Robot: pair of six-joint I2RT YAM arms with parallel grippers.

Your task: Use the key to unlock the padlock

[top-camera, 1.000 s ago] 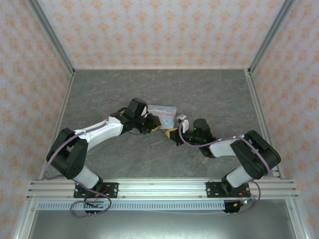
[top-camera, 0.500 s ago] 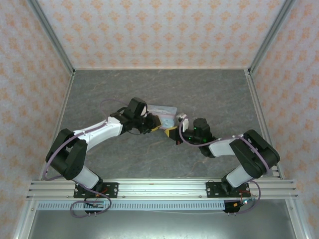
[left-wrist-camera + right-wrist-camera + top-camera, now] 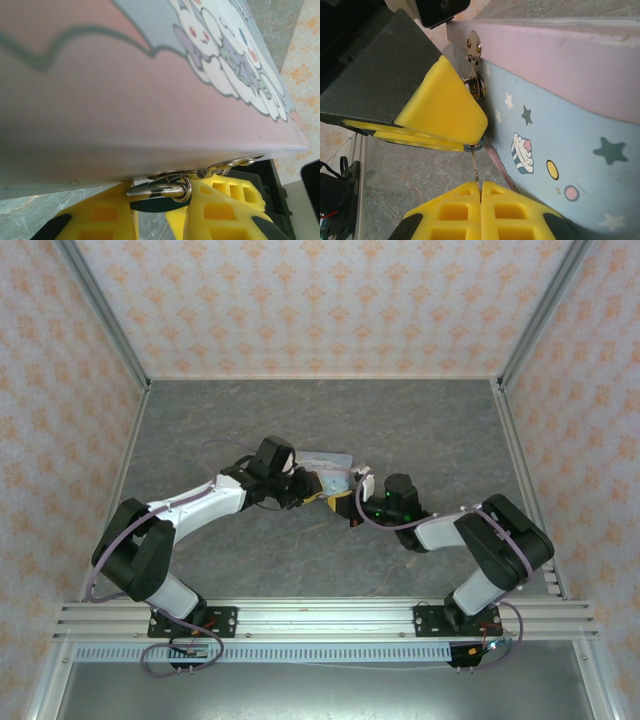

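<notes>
Left wrist view — left fingers pinching the padlock, a small dark teal body held between the two yellow pads. Its thin shackle is looped through the hasp at the lower edge of the cartoon-printed tin.

Right wrist view: right fingers pressed together on the key, a thin metal shaft standing straight out from their tips. The key's long axis points at the padlock, which shows as a sliver of blue just past the key's end, under the edge of a left pad. Whether the tip sits in the keyway cannot be told.

Top external view: both arms meet mid-worktop at the tin's near side.

Judgement: the coming move runs along, or turns about, the key's axis. Tin wall close on one side, left pad close ahead — little sideways room, open worktop behind the right fingers
</notes>
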